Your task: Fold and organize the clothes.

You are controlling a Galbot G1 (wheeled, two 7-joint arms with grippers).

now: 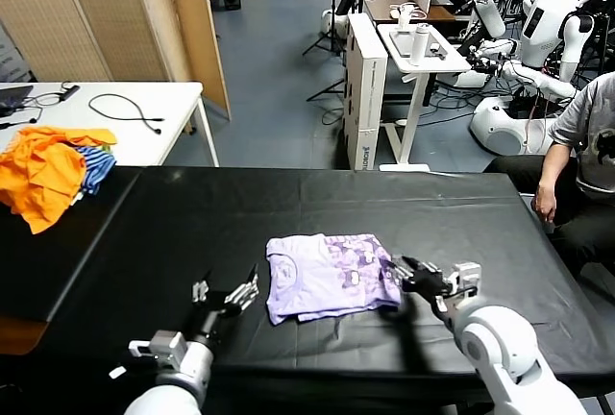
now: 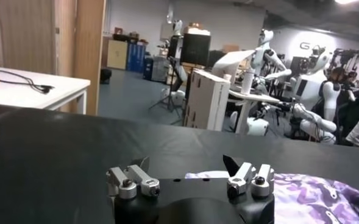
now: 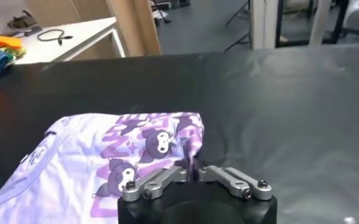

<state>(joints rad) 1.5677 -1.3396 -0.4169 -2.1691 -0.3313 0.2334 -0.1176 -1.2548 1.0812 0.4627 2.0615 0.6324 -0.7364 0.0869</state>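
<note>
Right gripper [image 1: 402, 272] at the T-shirt's [image 1: 327, 276] right edge, jaws nearly together on a cloth fold | shirt folded near tabletop's [image 1: 192, 223] front edge, long axis left-right | I see left gripper [image 1: 228, 292] open, just beside shirt's left edge

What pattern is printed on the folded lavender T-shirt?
Darker purple cartoon characters on the pale lavender cotton T-shirt, clearest in the right wrist view.

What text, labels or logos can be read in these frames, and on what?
"G": one large letter on the far wall; whatever follows is hidden by a robot.
T-shirt: cartoon print and a neck label, no readable words.
White cabinet: small dark marks low on its side, too small to read.
</note>
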